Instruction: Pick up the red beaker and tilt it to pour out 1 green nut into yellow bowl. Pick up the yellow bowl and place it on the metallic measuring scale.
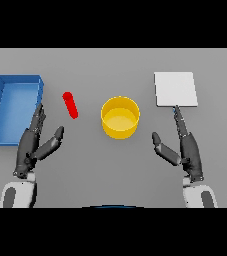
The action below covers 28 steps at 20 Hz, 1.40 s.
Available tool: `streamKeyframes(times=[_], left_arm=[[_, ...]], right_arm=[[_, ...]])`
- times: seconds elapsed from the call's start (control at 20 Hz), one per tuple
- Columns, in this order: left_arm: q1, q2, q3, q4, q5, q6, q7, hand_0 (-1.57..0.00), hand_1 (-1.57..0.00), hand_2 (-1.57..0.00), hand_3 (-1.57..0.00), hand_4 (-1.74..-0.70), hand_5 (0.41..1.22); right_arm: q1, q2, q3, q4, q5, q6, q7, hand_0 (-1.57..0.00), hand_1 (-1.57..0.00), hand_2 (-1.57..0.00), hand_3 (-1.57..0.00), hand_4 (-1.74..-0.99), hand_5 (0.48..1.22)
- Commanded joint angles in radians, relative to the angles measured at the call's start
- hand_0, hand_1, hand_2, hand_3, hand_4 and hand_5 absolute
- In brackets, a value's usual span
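Grey tabletop (85, 170) carries a blue tray (0, 107) far left, red beaker (70, 104) standing upright, yellow bowl (120, 117) centre, pale scale (175, 89) right.

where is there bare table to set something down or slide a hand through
Bare table lies between the yellow bowl and the white scale, and in front of the bowl between the left hand and right hand. It is tighter between the blue bin, red beaker and left hand.
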Motion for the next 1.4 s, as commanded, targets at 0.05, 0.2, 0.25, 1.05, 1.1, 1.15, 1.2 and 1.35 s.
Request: streamKeyframes(times=[0.05, 0.2, 0.25, 1.05, 1.1, 1.15, 1.2, 1.35], left_arm=[[0.000, 0.006, -0.006, -0.004, -0.015, 0.004, 0.046, 0.00, 0.00, 0.00, 0.00, -1.10, 0.616], [-0.023, -0.001, -0.017, 0.024, -0.043, 0.016, 0.075, 0.00, 0.00, 0.00, 0.00, -1.09, 0.612], [-0.040, -0.004, -0.016, 0.047, -0.049, 0.021, 0.072, 0.00, 0.00, 0.00, 0.00, -1.09, 0.612], [-0.423, -0.021, 0.094, 0.558, -0.058, 0.078, -0.092, 0.00, 0.00, 0.00, 0.00, -1.19, 0.631], [-0.442, -0.017, 0.097, 0.587, -0.068, 0.087, -0.105, 0.00, 0.00, 0.00, 0.00, -1.21, 0.636], [-0.467, -0.024, 0.098, 0.621, -0.074, 0.096, -0.124, 0.00, 0.00, 0.00, 0.00, -1.22, 0.643], [-0.491, -0.035, 0.098, 0.653, -0.087, 0.115, -0.132, 0.00, 0.00, 0.00, 0.00, -1.23, 0.649], [-0.548, -0.035, 0.108, 0.737, -0.102, 0.134, -0.181, 0.00, 0.00, 0.00, 0.00, -1.26, 0.664]], right_arm=[[0.018, -0.003, 0.010, -0.007, 0.020, -0.003, 0.009, 0.00, 0.00, 0.00, 0.00, -1.118, 0.663], [0.017, 0.000, 0.012, -0.033, 0.017, -0.004, 0.024, 0.00, 0.00, 0.00, 0.00, -1.121, 0.658], [0.008, -0.003, 0.006, -0.030, 0.013, -0.001, 0.046, 0.00, 0.00, 0.00, 0.00, -1.123, 0.653], [-0.016, -0.006, -0.016, -0.032, -0.035, 0.019, 0.046, 0.00, 0.00, 0.00, 0.00, -1.247, 0.672], [-0.013, 0.001, -0.007, -0.031, -0.026, 0.015, 0.051, 0.00, 0.00, 0.00, 0.00, -1.247, 0.673], [-0.001, -0.005, -0.011, -0.029, -0.029, 0.020, 0.043, 0.00, 0.00, 0.00, 0.00, -1.247, 0.675], [0.005, -0.004, -0.007, -0.032, -0.028, 0.022, 0.042, 0.00, 0.00, 0.00, 0.00, -1.247, 0.679], [0.009, -0.007, -0.014, -0.037, -0.041, 0.028, 0.055, 0.00, 0.00, 0.00, 0.00, -1.264, 0.690]])
